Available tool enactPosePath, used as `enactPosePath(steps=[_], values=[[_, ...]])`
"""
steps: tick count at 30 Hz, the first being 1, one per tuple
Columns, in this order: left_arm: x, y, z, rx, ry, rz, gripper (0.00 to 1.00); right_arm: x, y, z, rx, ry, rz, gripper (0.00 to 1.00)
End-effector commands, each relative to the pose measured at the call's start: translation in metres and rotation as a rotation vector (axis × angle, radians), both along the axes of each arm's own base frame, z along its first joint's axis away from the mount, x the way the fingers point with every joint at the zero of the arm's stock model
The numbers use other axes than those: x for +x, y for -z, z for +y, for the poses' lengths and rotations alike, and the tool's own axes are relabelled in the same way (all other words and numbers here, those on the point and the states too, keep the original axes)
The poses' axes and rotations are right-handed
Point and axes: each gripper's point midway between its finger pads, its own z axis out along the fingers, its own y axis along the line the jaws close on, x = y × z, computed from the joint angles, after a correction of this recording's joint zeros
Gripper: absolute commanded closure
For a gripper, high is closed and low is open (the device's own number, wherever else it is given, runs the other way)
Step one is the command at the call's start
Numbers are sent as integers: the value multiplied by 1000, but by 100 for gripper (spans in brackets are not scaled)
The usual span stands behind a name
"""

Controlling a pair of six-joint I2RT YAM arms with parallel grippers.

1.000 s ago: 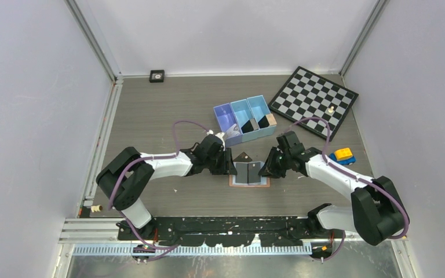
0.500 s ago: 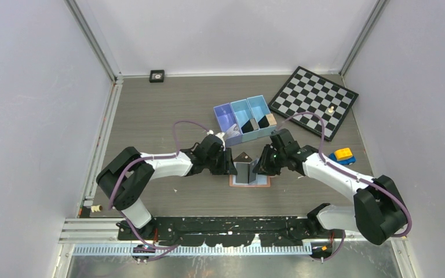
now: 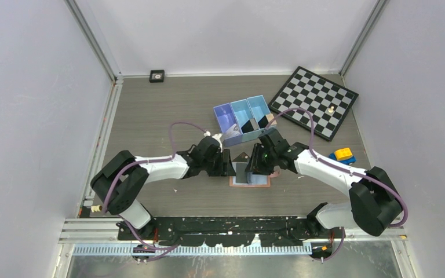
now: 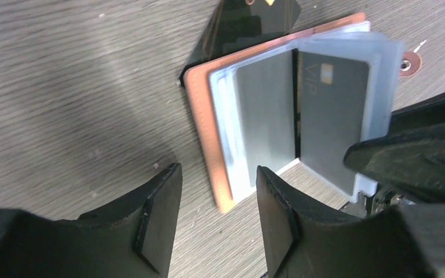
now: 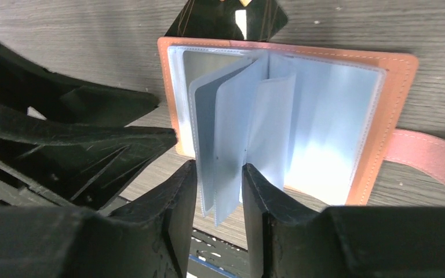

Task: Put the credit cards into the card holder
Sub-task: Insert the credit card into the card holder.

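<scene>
The salmon-tan card holder (image 3: pixel 249 180) lies open on the table, its clear blue sleeves fanned upright (image 5: pixel 249 133). One sleeve holds a black credit card marked VIP (image 4: pixel 330 110). Another black credit card (image 4: pixel 249 23) lies partly under the holder's far edge and also shows in the right wrist view (image 5: pixel 226 20). My left gripper (image 3: pixel 230 168) is open and empty, low at the holder's left edge (image 4: pixel 218 174). My right gripper (image 3: pixel 254 168) is open, its fingers either side of two upright sleeves (image 5: pixel 219 168), with gaps showing.
A three-compartment blue bin (image 3: pixel 225 111) behind the holder contains more black cards (image 3: pixel 247 126) and a tan block (image 3: pixel 272 119). A chessboard (image 3: pixel 313 101) lies at the back right. A yellow and blue toy (image 3: pixel 343 155) sits on the right.
My right gripper has moved left over the card holder and now straddles the upright sleeves. My left gripper has shifted slightly but stays at the holder's left edge.
</scene>
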Motion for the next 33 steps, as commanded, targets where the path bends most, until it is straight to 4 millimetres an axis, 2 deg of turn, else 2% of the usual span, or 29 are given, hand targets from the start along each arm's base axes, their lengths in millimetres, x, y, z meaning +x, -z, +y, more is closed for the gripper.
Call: enactPosePath(steps=[1, 3, 6, 14, 21, 26, 33], values=[[5, -12, 21, 17, -46, -63, 47, 16, -10, -13, -86, 80, -59, 57], [6, -17, 28, 21, -59, -81, 45, 21, -11, -21, -120, 104, -83, 54], [3, -18, 43, 50, -71, -78, 42, 22, -15, -21, -116, 100, -98, 51], [5, -22, 62, 60, -103, -86, 40, 22, -17, -3, -36, 66, -84, 51], [7, -24, 62, 40, -105, -80, 40, 21, -23, 14, 30, 13, -92, 51], [9, -25, 62, 32, -104, -75, 40, 22, -18, 28, 26, -10, -85, 51], [9, -28, 63, 21, -107, -79, 40, 25, -5, 14, -70, 37, -79, 51]])
